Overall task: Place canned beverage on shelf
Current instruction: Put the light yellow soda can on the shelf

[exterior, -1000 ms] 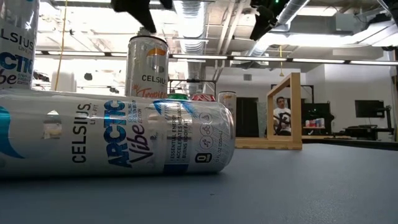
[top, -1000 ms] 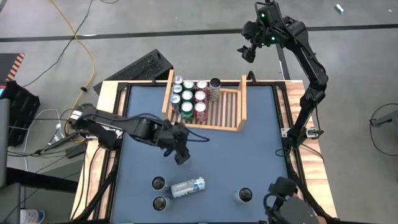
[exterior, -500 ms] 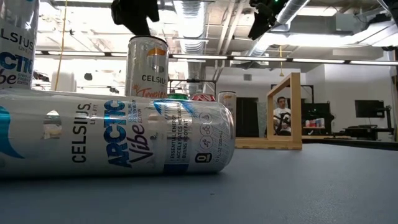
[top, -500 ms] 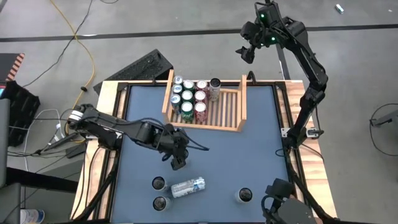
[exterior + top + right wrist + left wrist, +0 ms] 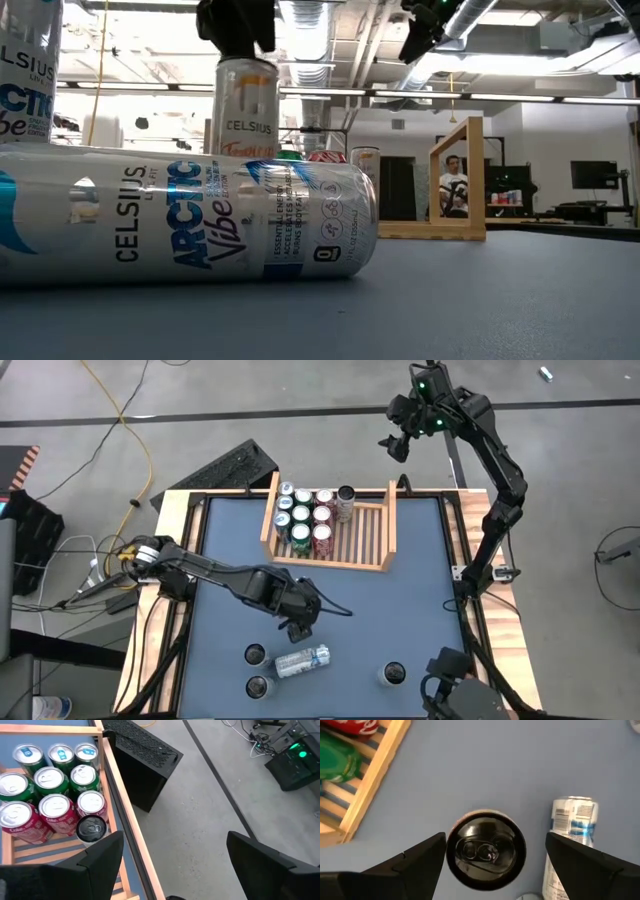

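- Your left gripper (image 5: pixel 296 630) hangs over the blue-grey table top (image 5: pixel 400 600), jaws spread wide and holding nothing.
- Its wrist camera looks straight down on an upright black-topped can (image 5: pixel 485 848) that sits between the two dark fingers (image 5: pixel 415 857), with clear gaps on both sides.
- Just beside that can lies a silver-and-blue Celsius can on its side (image 5: pixel 301 660); in the low view it fills the foreground (image 5: pixel 180 220).
- You have two more upright dark-topped cans near the front edge, one at the front left (image 5: pixel 259 687) and one at the front right (image 5: pixel 392 674).
- The light-brown wooden shelf with slatted base and raised side boards (image 5: pixel 380 535) stands at the far side of the table, well apart from the left gripper.
- Its left part holds rows of green and red cans (image 5: pixel 305 515), plus one dark-topped can (image 5: pixel 345 495) at the back; the right slats are bare.
- Your right gripper (image 5: pixel 398 442) waits high beyond the table's far edge, jaws wide, empty.
- A person (image 5: pixel 453 187) shows in the room behind.
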